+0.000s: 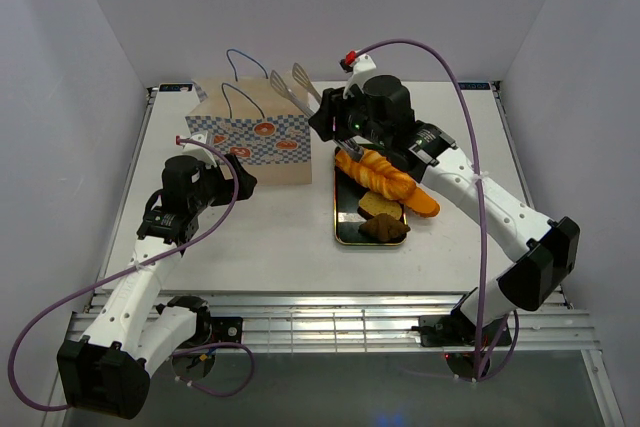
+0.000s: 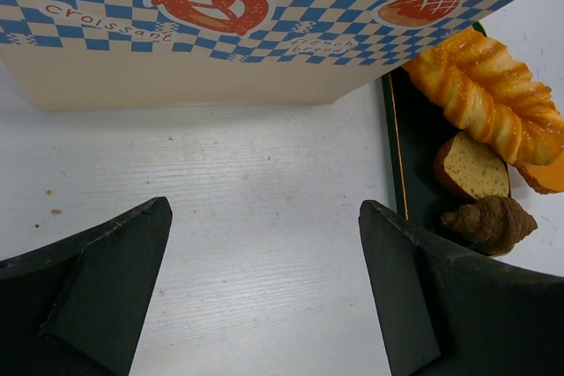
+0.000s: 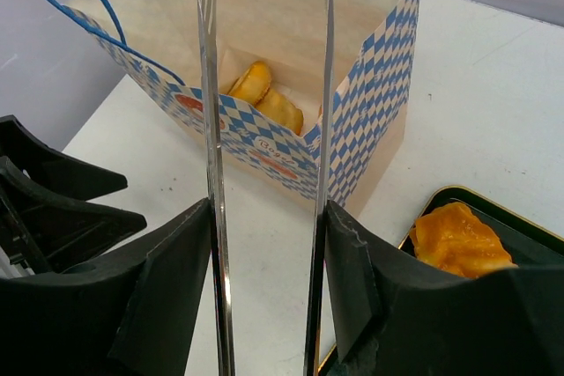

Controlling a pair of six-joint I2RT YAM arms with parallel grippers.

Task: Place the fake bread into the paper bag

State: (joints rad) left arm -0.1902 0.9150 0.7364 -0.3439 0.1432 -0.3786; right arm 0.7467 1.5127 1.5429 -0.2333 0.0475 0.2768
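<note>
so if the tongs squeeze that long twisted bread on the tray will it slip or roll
The twisted bread looks glossy, so the smooth metal tongs may slip on it. Its ridged twists could give the blades some bite. It is long, so gripped off-centre it would likely tip rather than roll.

Matt tan kraft paper on the paper bag (image 1: 255, 142), with smooth blue-and-white printed checks. Bright, polished, mirror-like metal on the tongs (image 3: 211, 173). Glossy, plastic-looking glaze on the fake bread (image 2: 485, 99). Dark, shiny tray (image 1: 343, 227), thin gold-coloured rim. Matt white, faintly grained, lightly speckled bench (image 2: 220, 156). Matt black plastic on the left claw (image 2: 264, 209).
</note>
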